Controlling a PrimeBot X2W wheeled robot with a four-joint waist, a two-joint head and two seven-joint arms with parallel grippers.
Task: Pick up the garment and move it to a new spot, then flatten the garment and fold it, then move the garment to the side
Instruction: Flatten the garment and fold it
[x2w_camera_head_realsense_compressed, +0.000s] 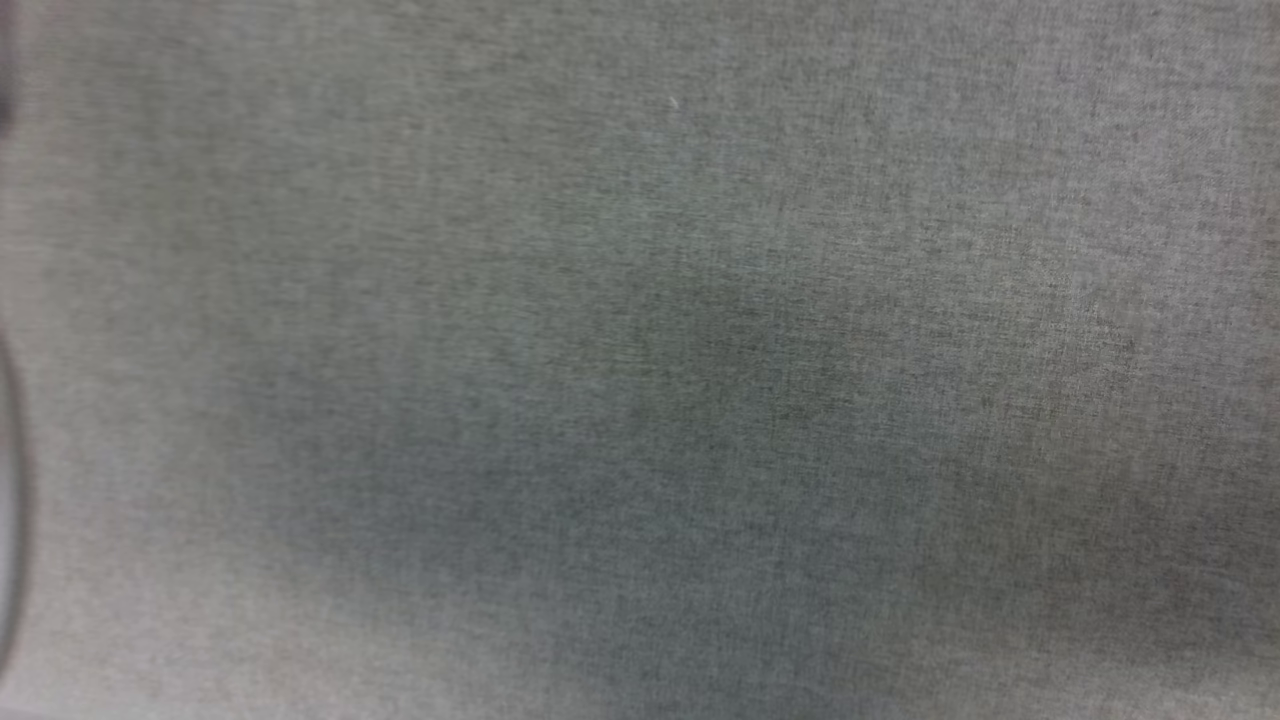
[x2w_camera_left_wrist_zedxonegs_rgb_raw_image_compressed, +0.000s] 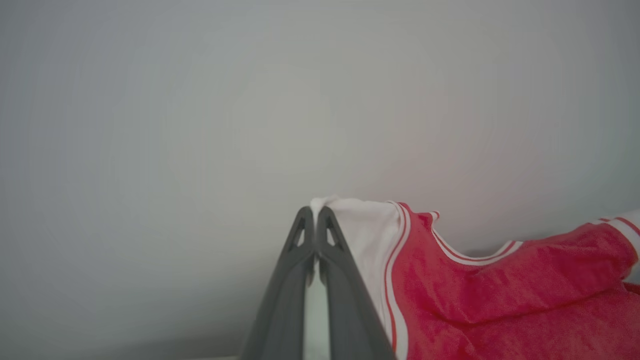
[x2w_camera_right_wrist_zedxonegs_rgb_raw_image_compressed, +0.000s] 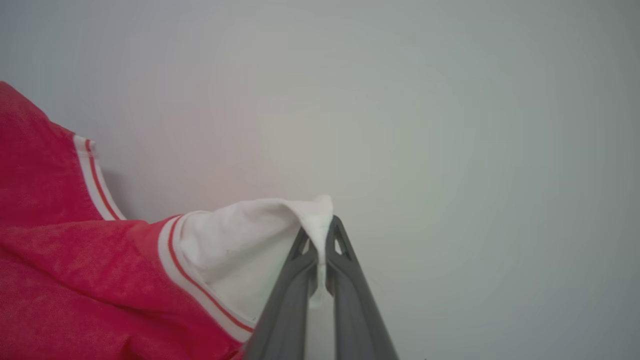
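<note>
Pinching the garment (x2w_camera_left_wrist_zedxonegs_rgb_raw_image_compressed: 500, 290), left tool (x2w_camera_left_wrist_zedxonegs_rgb_raw_image_compressed: 315, 214) and right tool (x2w_camera_right_wrist_zedxonegs_rgb_raw_image_compressed: 320, 234) sit closed.

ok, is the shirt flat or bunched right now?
Bunched, not flat: the shirt drapes in folds, with its white sleeve cloth pinched in the left gripper and the right gripper.

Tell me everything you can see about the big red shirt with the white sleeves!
The red jersey shirt looks like soft knit cloth, with white sleeve parts and red-and-white striped trim along its edges. It droops in rumpled folds against a plain pale grey surface. The left gripper is shut on one white corner, and the right gripper is shut on another white corner, with the red body sagging between them.
</note>
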